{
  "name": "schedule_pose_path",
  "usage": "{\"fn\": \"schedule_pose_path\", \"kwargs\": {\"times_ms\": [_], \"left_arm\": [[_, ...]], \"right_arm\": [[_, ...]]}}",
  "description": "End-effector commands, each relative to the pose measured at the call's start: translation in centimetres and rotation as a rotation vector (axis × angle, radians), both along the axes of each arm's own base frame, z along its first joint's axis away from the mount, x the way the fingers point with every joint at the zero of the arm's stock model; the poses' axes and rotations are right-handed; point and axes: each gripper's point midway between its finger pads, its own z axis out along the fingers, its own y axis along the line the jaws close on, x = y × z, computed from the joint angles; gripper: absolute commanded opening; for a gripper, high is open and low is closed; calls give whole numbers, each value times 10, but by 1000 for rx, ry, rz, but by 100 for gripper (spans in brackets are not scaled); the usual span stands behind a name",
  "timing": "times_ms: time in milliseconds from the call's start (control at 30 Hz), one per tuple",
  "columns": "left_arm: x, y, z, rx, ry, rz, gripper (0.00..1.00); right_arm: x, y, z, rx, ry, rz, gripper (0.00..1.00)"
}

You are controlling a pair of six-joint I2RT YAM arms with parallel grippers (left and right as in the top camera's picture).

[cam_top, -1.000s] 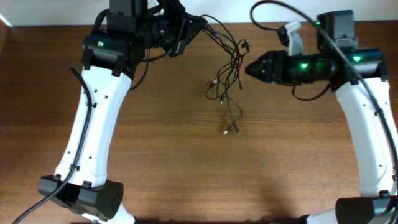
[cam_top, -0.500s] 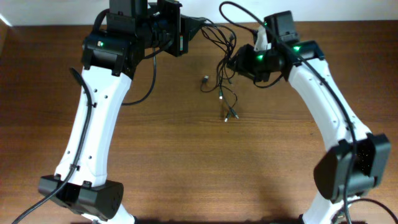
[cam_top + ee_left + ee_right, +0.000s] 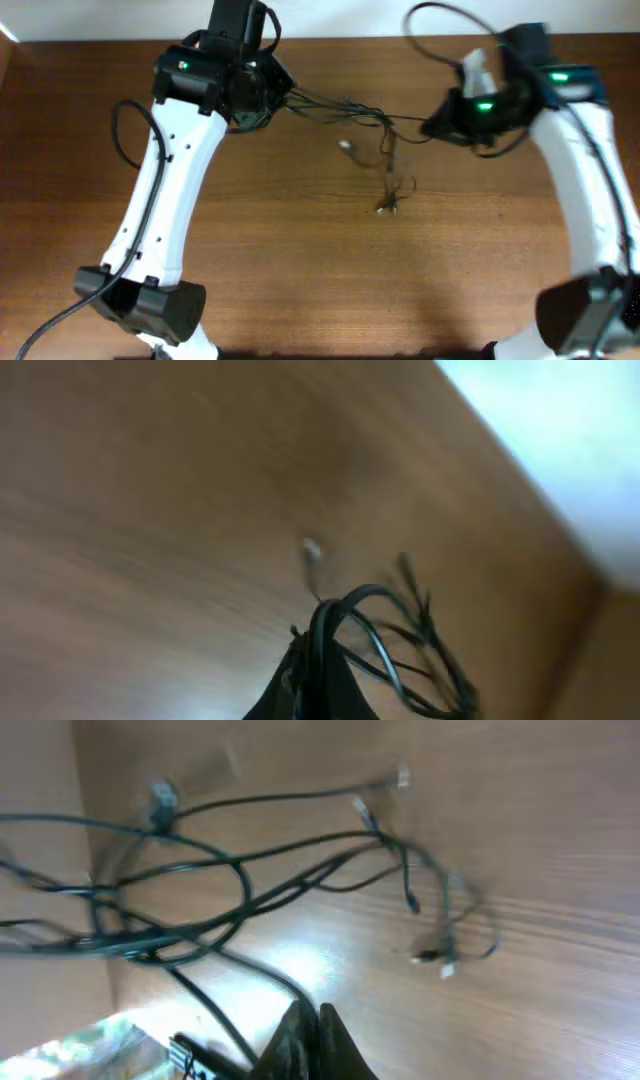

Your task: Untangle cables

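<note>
Both shut: my left claw (image 3: pixel 283 98) and right claw (image 3: pixel 430 128) pinch the cables (image 3: pixel 345 104), taut overhead; both wrist views show tangled loops and plugs.

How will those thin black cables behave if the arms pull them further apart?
Probably floppy: the cables run fairly straight only between the left gripper and the right gripper, while the loose ends trail off in curls. They look light, being so thin. The small plugs may snag in the loops.
</note>
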Motion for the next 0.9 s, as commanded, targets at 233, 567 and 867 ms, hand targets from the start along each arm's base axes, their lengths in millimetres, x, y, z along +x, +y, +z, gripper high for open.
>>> {"fn": "schedule_pose_path", "kwargs": {"times_ms": [233,567,867], "left_arm": [[7,33,-5,356,-91,-378,0],[-36,-78,108,78,-741,-1216,0],[-58,-82,112,52,-783,-1324,0]], "right_arm": [[-10,-169,20,-40,-75,-344,4],[-8,-7,55,204,-221,141,65],[6,15,48,225,-69,-23,70]]}}
